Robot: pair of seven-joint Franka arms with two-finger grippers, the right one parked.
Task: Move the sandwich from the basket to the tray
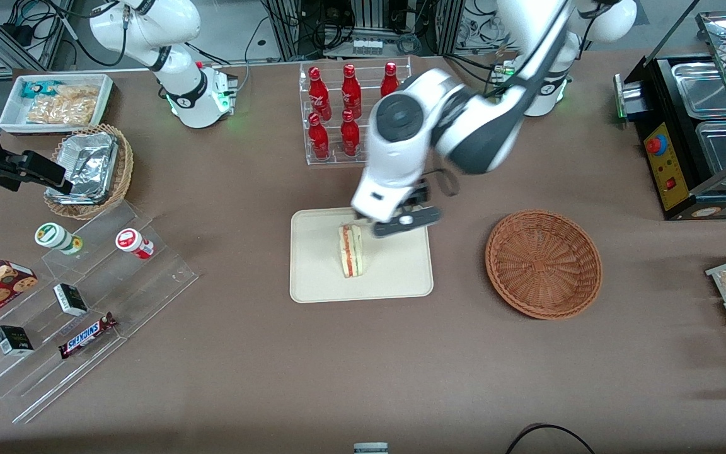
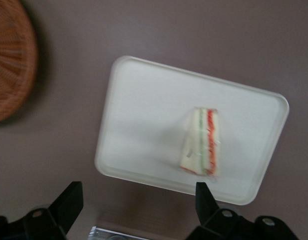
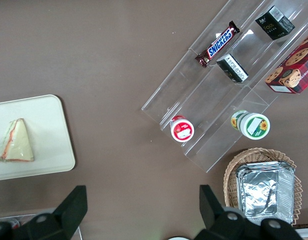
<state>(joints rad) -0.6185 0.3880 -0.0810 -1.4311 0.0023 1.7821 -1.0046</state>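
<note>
Sandwich (image 1: 351, 250) on tray (image 1: 319, 284) | pincer (image 1: 380, 222) above, spread wide | basket (image 1: 544, 263) beside tray

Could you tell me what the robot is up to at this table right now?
The working arm is above a sandwich on the tray beside the woven basket. The sandwich stands on the tray and the basket holds nothing. The gripper hangs open well above the tray, clear of the sandwich and not touching it.
</note>
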